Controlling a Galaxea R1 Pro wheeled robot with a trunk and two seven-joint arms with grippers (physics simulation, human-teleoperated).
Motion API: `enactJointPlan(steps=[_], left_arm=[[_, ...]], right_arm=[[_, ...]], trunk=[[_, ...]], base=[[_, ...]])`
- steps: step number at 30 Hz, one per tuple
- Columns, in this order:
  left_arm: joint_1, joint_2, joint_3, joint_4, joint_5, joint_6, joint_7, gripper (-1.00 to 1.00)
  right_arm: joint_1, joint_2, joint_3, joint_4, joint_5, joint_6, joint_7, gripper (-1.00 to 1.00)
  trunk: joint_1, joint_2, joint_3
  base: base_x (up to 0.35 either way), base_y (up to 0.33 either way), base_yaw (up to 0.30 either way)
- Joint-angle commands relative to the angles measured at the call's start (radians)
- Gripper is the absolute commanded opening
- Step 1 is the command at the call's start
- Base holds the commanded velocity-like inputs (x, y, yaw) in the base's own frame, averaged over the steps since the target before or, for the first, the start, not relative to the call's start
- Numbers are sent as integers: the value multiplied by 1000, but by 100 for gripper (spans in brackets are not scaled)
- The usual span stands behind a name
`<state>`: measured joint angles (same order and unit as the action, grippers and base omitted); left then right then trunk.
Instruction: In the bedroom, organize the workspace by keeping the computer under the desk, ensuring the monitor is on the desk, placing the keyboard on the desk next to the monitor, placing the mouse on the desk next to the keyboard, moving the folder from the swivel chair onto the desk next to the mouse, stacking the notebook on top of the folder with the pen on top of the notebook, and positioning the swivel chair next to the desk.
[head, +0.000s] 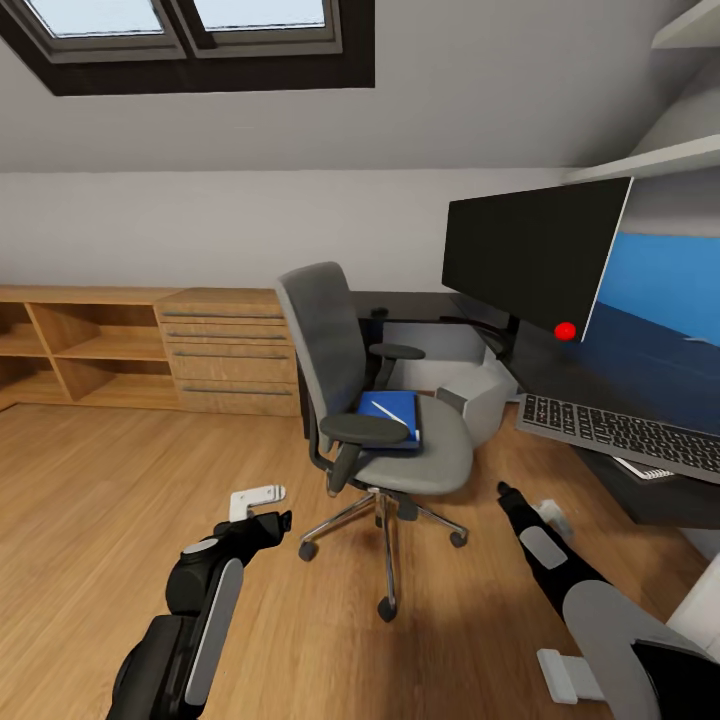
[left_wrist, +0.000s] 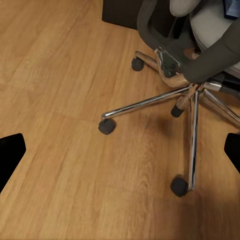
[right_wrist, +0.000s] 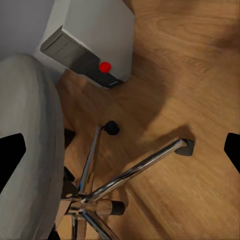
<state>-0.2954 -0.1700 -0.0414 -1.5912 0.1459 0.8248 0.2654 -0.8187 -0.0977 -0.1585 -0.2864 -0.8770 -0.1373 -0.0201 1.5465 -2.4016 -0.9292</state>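
Your left gripper (head: 272, 521) and right gripper (head: 503, 491) hang spread and empty before the swivel chair (head: 375, 400); the folder (head: 393, 416) lies on its seat.

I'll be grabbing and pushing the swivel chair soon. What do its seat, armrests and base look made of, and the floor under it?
The swivel chair seat looks like matte grey fabric or foam, with no shine. Its armrests look like dull black plastic or rubber. The five-star base appears to be polished metal, showing bright reflections, on dark casters, probably plastic. The floor looks like smooth light wood planks with visible grain.
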Motion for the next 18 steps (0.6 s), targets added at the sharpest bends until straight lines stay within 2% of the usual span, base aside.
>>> enactJointPlan(steps=[1,3,11,18], left_arm=[[-1,0,0,-1,11,3,9,100],[-1,0,0,-1,11,3,9,100],[-1,1,3,-1,11,-2,9,100],[0,1,31,-4,12,-3,9,100]], right_arm=[[0,-1,4,1,-18,-3,-1,100],[0,-2,4,1,-24,-4,0,100],[0,-7,4,-4,-30,-6,0,100],[0,-7,4,-4,-30,-6,-1,100]], trunk=[[0,0,-1],[0,0,-1],[0,0,-1],[0,0,-1]], base=[[8,0,0],[67,0,0],[308,1,0],[311,137,0]])
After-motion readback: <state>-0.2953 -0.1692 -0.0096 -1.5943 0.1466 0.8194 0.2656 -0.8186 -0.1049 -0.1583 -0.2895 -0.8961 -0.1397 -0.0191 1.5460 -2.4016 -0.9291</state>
